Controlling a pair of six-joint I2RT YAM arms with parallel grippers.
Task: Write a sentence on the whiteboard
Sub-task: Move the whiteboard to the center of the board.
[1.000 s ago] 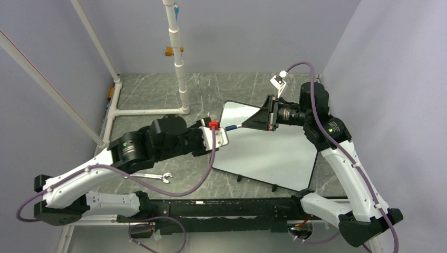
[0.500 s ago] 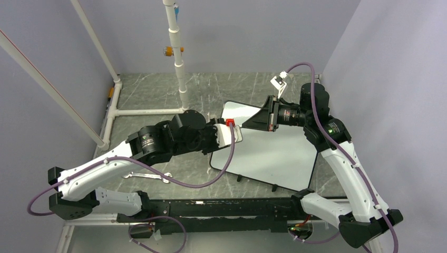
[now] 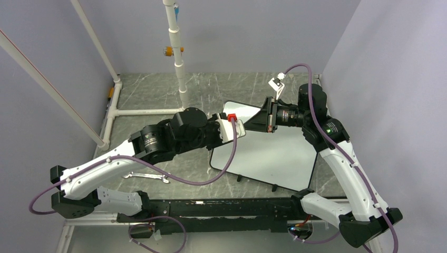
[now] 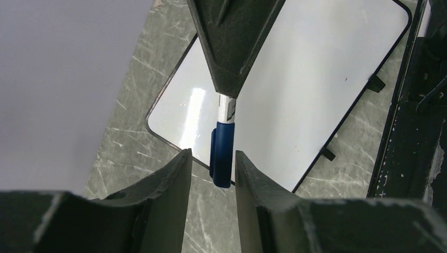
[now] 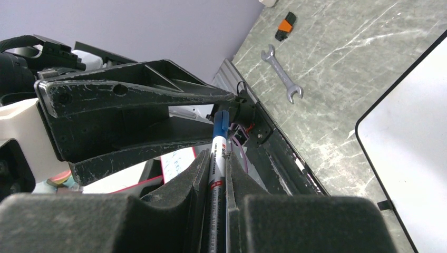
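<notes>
Whiteboard [image 3: 269,153] lies flat on the table [image 3: 153,95], its glossy face bare, with no sentence on it yet. Above its far left part I hold the marker [image 5: 218,153] roughly level. My right tool [image 5: 217,167] is clamped on the white barrel. My left tool [image 4: 211,155] stands apart round the blue cap [image 4: 222,153]: one finger seems to touch it and the other shows a sliver of gap. The step, as I judge it, is uncapping. To do it well I should centre the cap between the left fingers, close firmly, then pull straight along the marker's axis. The right grip must hold hard so the barrel cannot slide. A wrench [image 3: 150,175] lies off the whiteboard's near left corner.
</notes>
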